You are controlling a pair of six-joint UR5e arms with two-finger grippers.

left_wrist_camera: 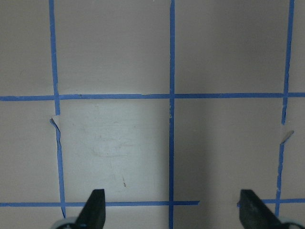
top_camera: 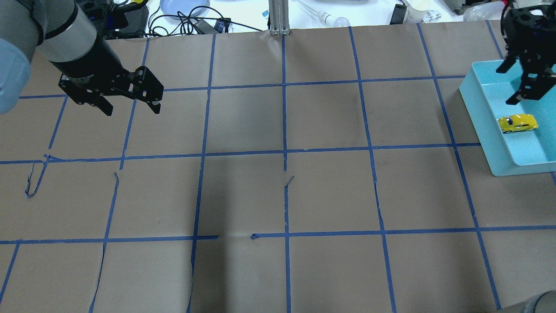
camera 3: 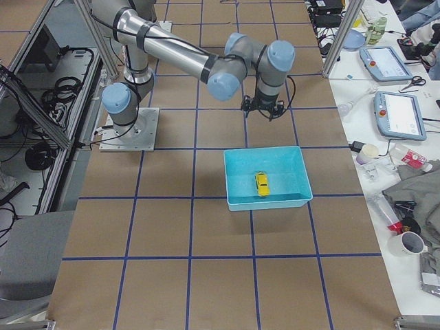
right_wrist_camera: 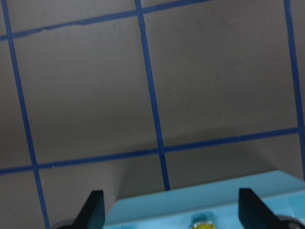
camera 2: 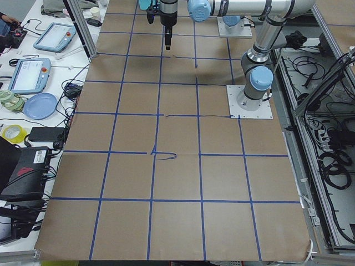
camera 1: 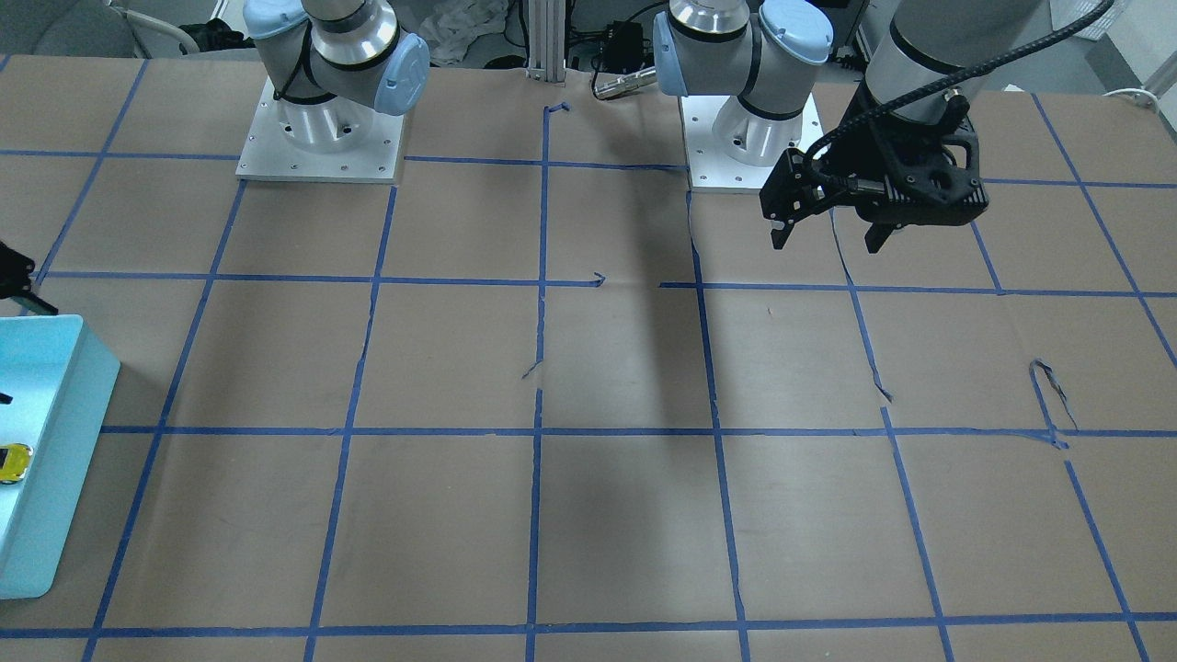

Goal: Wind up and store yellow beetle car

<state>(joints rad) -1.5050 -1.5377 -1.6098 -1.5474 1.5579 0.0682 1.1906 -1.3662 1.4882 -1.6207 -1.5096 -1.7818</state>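
The yellow beetle car (top_camera: pixel 517 123) lies inside the light blue tray (top_camera: pixel 478 114) at the table's right end, near its middle. It also shows in the exterior right view (camera 3: pixel 262 183), at the front-facing view's left edge (camera 1: pixel 11 462) and at the bottom of the right wrist view (right_wrist_camera: pixel 204 224). My right gripper (top_camera: pixel 504 87) hangs open and empty over the tray's far part, clear of the car. Its fingers (right_wrist_camera: pixel 94 207) stand wide apart. My left gripper (top_camera: pixel 132 111) is open and empty above the bare table at the far left (camera 1: pixel 825 245).
The table is brown paper with a blue tape grid (top_camera: pixel 284 152). The two arm bases (camera 1: pixel 320 138) stand on white plates at the robot's edge. Cables, a plate and tablets lie beyond the far edge (top_camera: pixel 186 8).
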